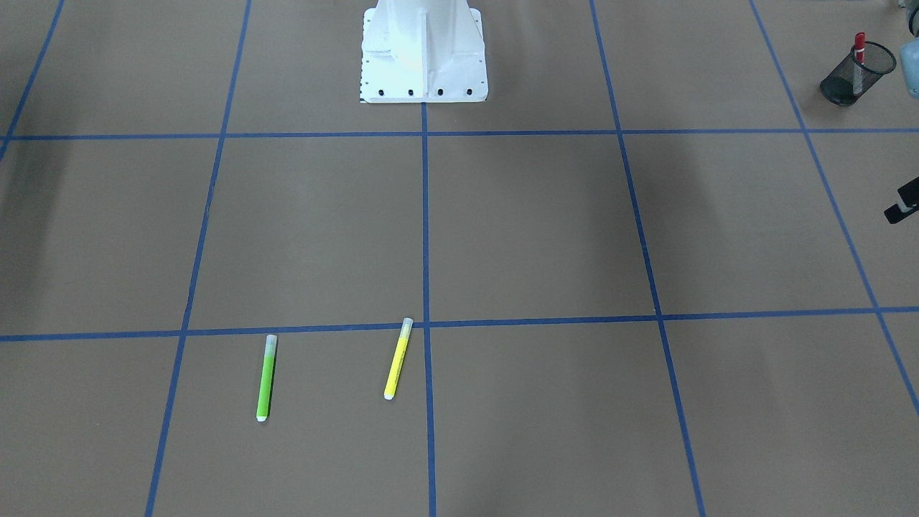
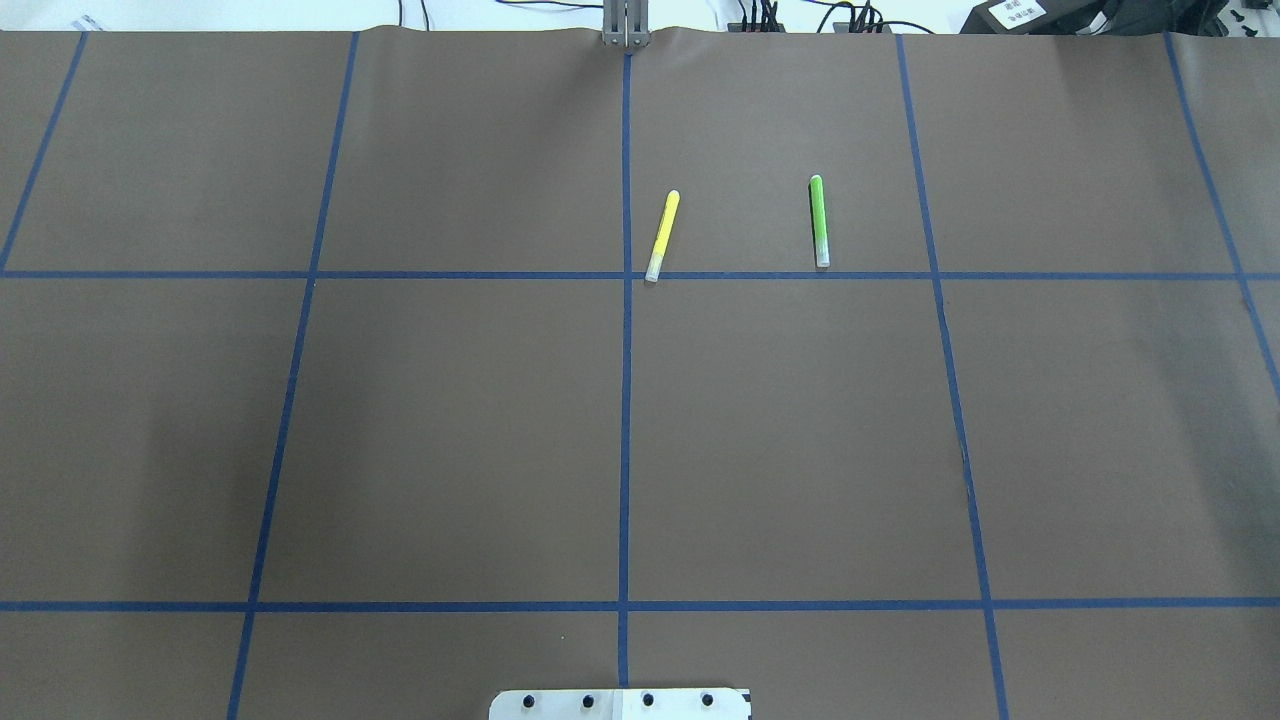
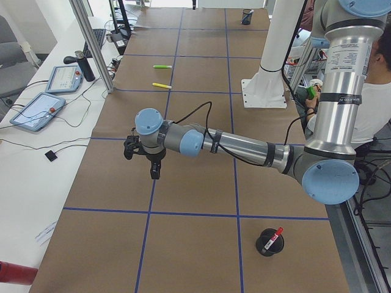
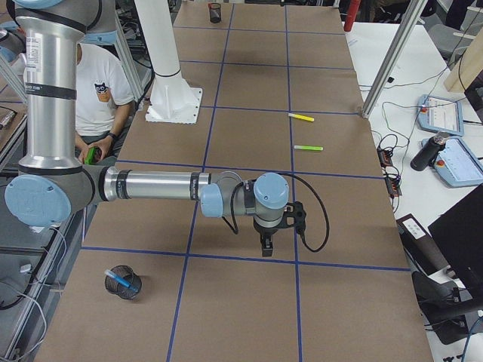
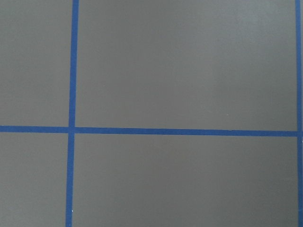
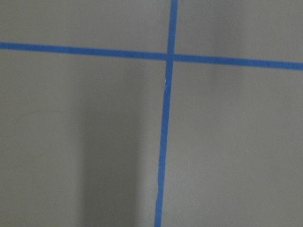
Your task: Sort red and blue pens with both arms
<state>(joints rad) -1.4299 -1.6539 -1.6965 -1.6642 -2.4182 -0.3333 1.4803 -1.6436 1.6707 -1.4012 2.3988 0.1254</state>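
- Red pen (image 3: 274, 236) stands in a mesh cup (image 3: 263, 247), well apart from the left fingers (image 3: 155, 170).
- Blue pen (image 4: 121, 279) lies in another mesh cup (image 4: 134, 291), well apart from the right fingers (image 4: 266, 245).
- I cannot tell either pair's spread.

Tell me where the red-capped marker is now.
In the front-facing view's top right, on the robot's left side, the red-capped marker stands inside the black mesh cup.

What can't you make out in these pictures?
- Left pincer: open or shut unclear; small and side-on in the exterior left view.
- Right pincer: likewise, in the exterior right view.
- Red-capped white marker: lower barrel hidden inside black mesh cup, exterior left view.
- Bright blue stick pen: too small, partly hidden in second black mesh cup, exterior right view.
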